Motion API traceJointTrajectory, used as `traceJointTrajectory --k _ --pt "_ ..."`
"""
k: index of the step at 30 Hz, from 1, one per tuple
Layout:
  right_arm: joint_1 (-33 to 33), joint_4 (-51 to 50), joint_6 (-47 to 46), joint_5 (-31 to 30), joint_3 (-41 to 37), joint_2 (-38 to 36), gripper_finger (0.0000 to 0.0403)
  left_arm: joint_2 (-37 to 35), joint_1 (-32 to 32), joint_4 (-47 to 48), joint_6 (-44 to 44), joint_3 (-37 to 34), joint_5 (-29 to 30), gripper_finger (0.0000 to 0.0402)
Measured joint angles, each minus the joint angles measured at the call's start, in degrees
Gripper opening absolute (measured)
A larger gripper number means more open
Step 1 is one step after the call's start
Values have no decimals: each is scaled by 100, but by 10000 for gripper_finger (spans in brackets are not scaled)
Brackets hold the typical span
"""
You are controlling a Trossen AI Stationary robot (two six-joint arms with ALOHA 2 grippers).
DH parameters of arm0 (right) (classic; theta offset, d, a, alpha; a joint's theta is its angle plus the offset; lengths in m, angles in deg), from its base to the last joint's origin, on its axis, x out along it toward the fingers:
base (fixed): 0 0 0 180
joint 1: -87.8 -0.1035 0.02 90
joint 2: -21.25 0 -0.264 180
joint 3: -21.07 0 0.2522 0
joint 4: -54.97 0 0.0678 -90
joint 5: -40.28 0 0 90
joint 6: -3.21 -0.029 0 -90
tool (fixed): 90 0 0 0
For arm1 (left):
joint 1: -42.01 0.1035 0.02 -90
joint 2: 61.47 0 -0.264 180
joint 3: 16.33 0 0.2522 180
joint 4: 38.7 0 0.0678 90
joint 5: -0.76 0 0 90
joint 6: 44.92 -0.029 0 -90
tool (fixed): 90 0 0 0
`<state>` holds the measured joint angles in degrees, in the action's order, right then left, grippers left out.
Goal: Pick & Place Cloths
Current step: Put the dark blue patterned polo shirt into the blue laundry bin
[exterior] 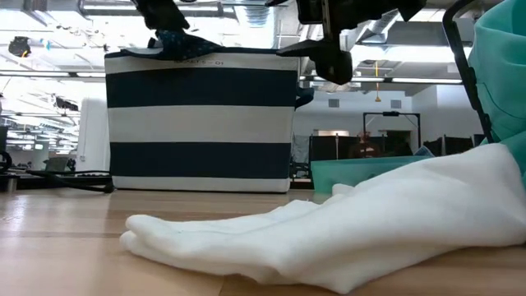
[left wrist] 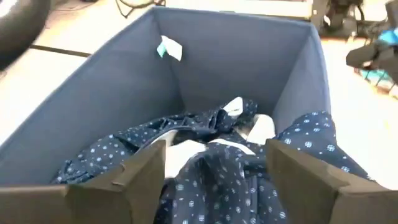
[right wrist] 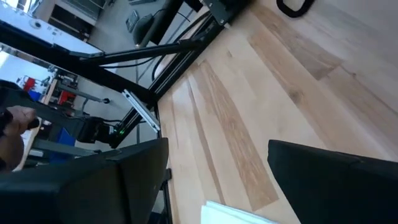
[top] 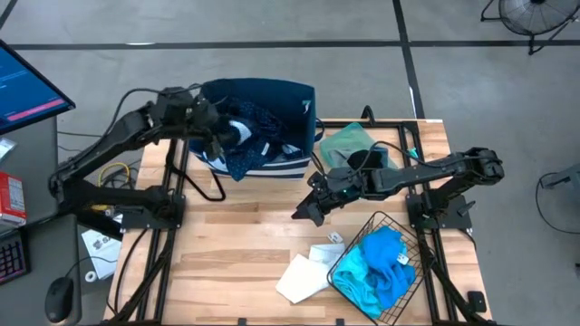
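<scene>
My left gripper (top: pixel 217 136) (left wrist: pixel 217 180) is open over the near-left corner of the navy striped bin (top: pixel 272 95) (exterior: pixel 201 123). Its fingers stand on either side of a raised bunch of the navy dotted cloth (top: pixel 243 156) (left wrist: pixel 112 149), which spills over the bin's near rim. A pale cloth (left wrist: pixel 233 106) lies under it inside the bin. My right gripper (top: pixel 302 213) (right wrist: pixel 217 168) is open and empty above the bare middle of the table. A white cloth (top: pixel 304 272) (exterior: pixel 370 222) lies flat near the table's near edge. A turquoise cloth (top: pixel 381 263) and a blue cloth fill the wire basket (top: pixel 385 217). My left gripper comes from above, pointing down into the bin, with the raised bunch of the navy dotted cloth (left wrist: pixel 214 165) filling the gap between its open fingers. Whether the fingers touch the cloth, I cannot tell. The cloth rests on the bin's contents and rim.
A pale green container stands on the table's far right part, beside the bin. A black cable loop (top: pixel 213 186) rests left of the bin. Bare wood lies between the bin and the white cloth. A monitor (top: pixel 27 91) stands off the table's left.
</scene>
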<state>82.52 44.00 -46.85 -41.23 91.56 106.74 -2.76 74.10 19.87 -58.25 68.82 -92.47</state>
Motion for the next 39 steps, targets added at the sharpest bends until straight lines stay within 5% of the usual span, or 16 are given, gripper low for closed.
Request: traceJointTrajectory --k 6,12,22,31,35,39 --pt "-3 3 -274 1 0 0 270 -401 -93 132 665 -2 -407 257" --pt "-39 -3 70 2 0 0 270 -776 -1285 270 505 -28 -532 229" --pt "-39 -18 4 52 0 0 270 -662 -3448 247 -85 -1046 1796 249" --pt "-39 -20 198 63 -1 0 270 -156 -3974 -363 -130 -1790 3213 256" --pt "-68 -20 205 59 -2 0 270 -23 -3974 -713 -96 -1793 3662 203" --pt "-128 -20 244 55 -2 0 270 -20 -3974 -830 -90 -1730 4241 97"
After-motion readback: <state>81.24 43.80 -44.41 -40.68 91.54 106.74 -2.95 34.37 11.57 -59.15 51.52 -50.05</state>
